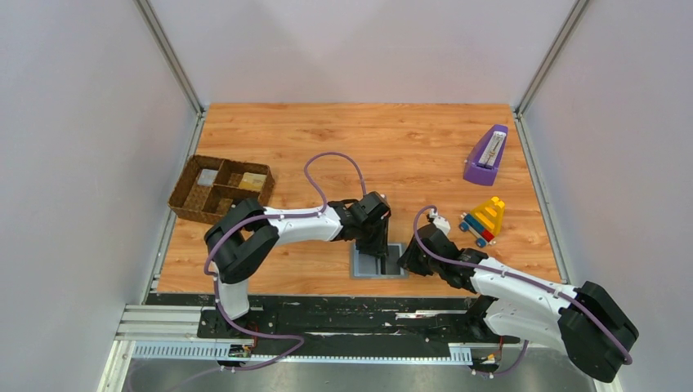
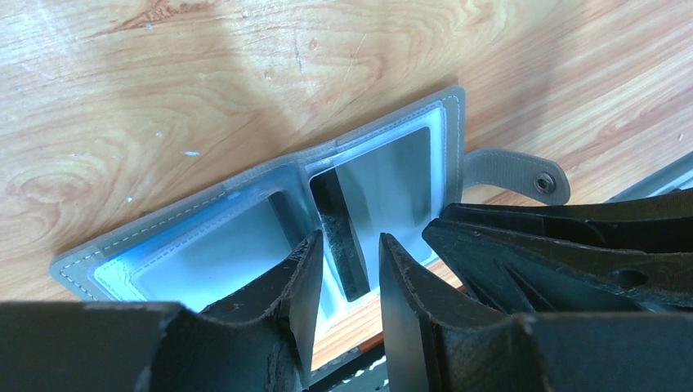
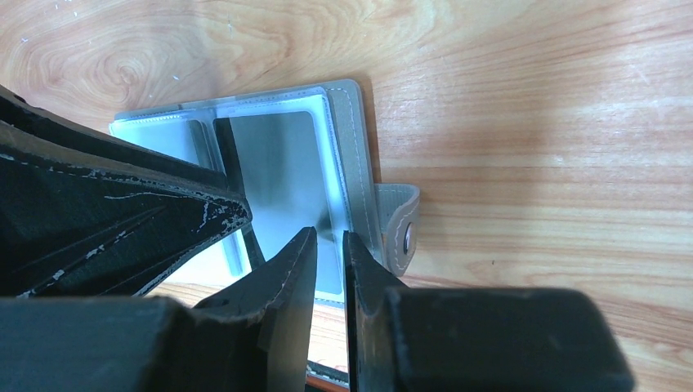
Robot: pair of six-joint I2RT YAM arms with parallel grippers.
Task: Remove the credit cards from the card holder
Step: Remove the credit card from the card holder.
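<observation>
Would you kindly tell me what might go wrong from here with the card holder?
The left gripper and right gripper crowd together over the open card holder, so they may collide. The left jaws straddle the dark stripe of the card in the right-hand pocket, so closing could pinch the pocket panel itself. The holder lies by the near edge of the table; a pull might drag it off.
</observation>
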